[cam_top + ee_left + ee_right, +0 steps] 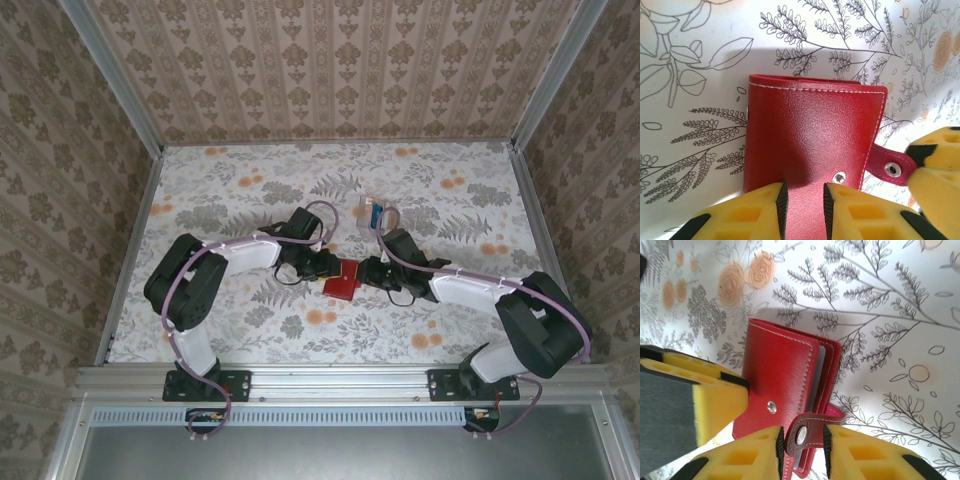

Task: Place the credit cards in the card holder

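Observation:
The red card holder [342, 284] lies folded shut on the flowered table between my two grippers. In the left wrist view its cover [810, 135] faces up. My left gripper [804, 192] stands over the cover's near edge, jaws a little apart with nothing between them. The snap strap [807, 432] curls up between the pads of my right gripper [802, 436], which are still open around it. Greyish pockets [818, 374] show between the covers. Blue credit cards [376, 213] stand in a small clear box behind the grippers.
The clear box [364, 209] sits just beyond the card holder, toward the back. Metal rails [130, 250] and patterned walls bound the table on three sides. Both arms reach inward and meet mid-table. Open tabletop lies to the left, right and front.

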